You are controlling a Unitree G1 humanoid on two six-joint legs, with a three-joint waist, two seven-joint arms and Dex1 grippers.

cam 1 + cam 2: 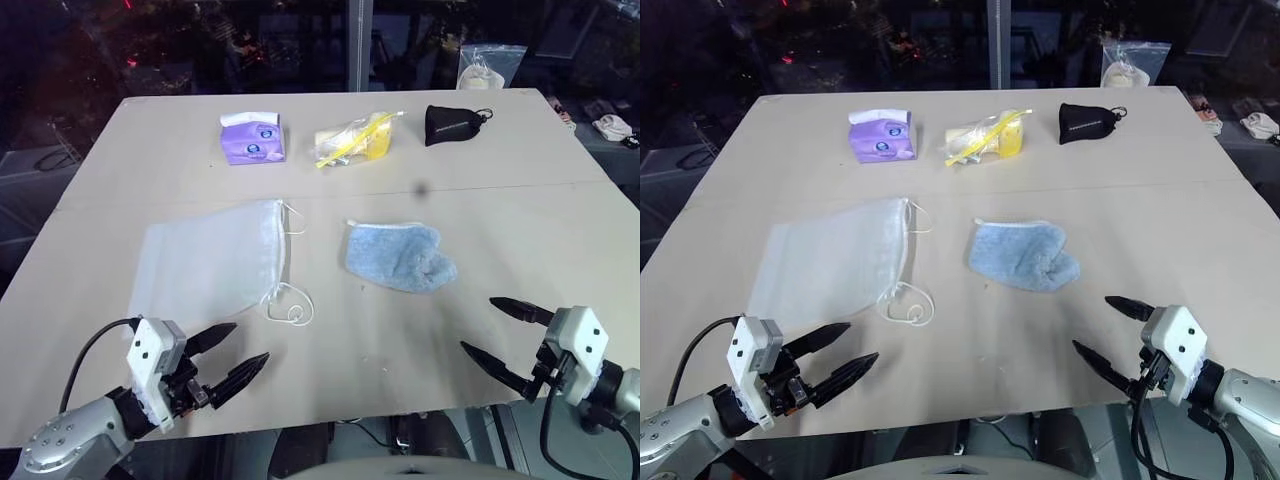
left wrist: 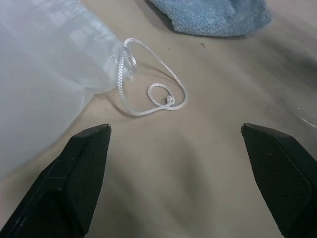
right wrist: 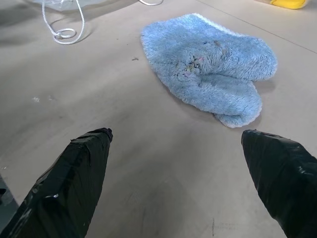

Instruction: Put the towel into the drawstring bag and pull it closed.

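Beyond both wide-open, empty jaws, the towel (image 1: 398,257) beside the drawstring bag (image 1: 208,266).

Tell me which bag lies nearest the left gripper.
The drawstring bag, translucent white and flat, just ahead of the left gripper; the other bags sit at the far edge.

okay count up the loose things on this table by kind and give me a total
Bags or pouches: 3, the drawstring bag, a black pouch and a clear plastic bag with yellow contents.
Cloths: 1, the towel.
Tissue packs: 1, a purple tissue pack.
Total: 5.
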